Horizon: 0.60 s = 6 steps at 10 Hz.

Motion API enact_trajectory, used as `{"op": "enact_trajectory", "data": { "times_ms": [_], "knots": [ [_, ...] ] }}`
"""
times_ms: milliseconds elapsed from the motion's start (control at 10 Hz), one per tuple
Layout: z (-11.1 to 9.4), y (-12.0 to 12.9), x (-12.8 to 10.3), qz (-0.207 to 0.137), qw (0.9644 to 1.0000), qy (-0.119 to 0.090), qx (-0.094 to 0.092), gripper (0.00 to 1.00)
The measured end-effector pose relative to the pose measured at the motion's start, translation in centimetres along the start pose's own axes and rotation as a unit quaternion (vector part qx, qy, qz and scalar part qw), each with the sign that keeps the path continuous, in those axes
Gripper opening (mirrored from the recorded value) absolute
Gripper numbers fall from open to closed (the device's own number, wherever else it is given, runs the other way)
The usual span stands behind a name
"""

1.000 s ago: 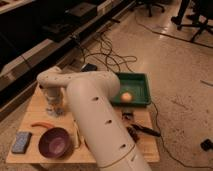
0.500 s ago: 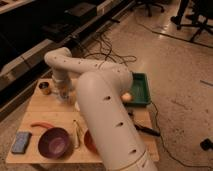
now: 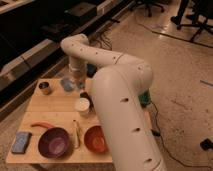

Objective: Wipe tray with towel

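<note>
My white arm fills the middle of the camera view and bends down to the far side of the wooden table [image 3: 55,107]. My gripper [image 3: 79,84] hangs at the arm's end, shut, just right of the pale blue-grey cup [image 3: 66,84], which stands near the far edge. It does not touch the cup. The arm hides almost all of the dark green tray [image 3: 145,98]; only a sliver shows at the arm's right side.
A metal cup [image 3: 45,88] stands at the far left. A white cup [image 3: 82,105] sits mid-table against the arm. At the front are a purple bowl [image 3: 54,142], an orange bowl [image 3: 95,139], a red pepper [image 3: 42,125] and a blue block [image 3: 21,142].
The arm has swung up and across the view, now covering the tray. The gripper has moved toward the table's far edge, beside the blue-grey cup.
</note>
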Motion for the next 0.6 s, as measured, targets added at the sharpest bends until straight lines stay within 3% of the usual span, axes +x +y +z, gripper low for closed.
{"op": "enact_trajectory", "data": {
  "times_ms": [200,600],
  "knots": [
    [-1.0,-4.0,3.5,0.045,0.9989,0.004,0.007,0.0],
    [-1.0,-8.7,9.3,0.116,0.993,0.018,0.012,0.0]
  ]
}}
